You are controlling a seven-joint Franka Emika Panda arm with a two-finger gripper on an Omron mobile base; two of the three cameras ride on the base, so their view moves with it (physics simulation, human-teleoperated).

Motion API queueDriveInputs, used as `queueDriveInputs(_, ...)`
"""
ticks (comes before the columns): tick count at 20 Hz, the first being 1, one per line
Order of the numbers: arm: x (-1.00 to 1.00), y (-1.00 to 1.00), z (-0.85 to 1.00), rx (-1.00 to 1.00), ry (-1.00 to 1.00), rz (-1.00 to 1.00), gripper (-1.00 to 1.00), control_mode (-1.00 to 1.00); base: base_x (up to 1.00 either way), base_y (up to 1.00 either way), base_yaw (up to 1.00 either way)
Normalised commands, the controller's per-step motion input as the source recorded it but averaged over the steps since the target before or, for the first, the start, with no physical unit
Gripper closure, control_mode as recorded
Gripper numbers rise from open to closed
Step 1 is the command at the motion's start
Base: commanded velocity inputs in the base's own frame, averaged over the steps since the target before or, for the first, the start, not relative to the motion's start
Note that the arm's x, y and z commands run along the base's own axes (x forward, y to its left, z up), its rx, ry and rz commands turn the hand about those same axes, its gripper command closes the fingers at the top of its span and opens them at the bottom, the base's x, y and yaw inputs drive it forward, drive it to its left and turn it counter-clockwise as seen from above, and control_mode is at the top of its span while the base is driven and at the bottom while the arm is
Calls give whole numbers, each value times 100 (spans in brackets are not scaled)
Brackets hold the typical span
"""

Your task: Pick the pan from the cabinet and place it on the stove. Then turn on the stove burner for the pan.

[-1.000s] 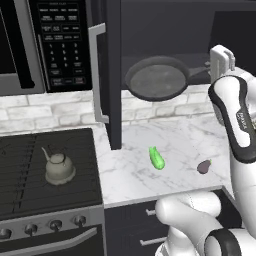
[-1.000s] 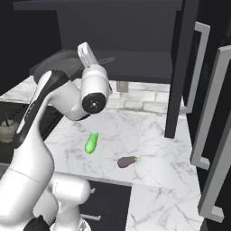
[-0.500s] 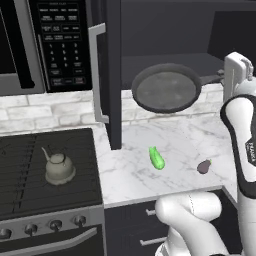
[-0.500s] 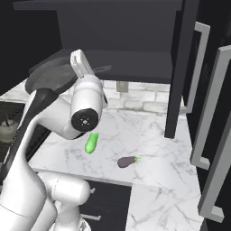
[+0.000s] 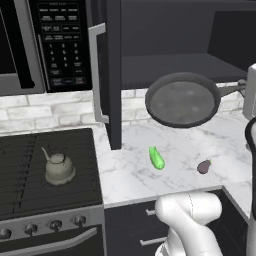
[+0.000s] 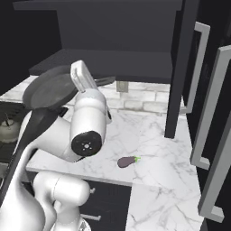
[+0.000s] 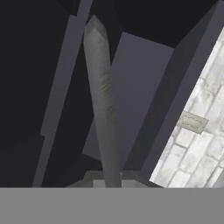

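gripper: clamped on pan handle | pan: airborne over counter, right of stove | kettle: on stove

Dark-grey pan, black cabinet, white-veined marble counter.

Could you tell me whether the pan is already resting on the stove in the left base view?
No, the pan hangs in the air over the marble counter, well right of the stove, where only the kettle sits.
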Motion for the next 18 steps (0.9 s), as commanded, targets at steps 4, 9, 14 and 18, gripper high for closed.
queueDriveInputs(4,-4,0,0,0,0,0,100,-100,0,0,0)
queueDriveInputs(9,-25,0,-12,0,0,0,100,-100,0,0,0)
queueDriveInputs(14,-10,0,-6,0,0,0,100,100,-50,5,-1)
queueDriveInputs(18,0,0,0,0,0,0,100,100,-64,9,-3)
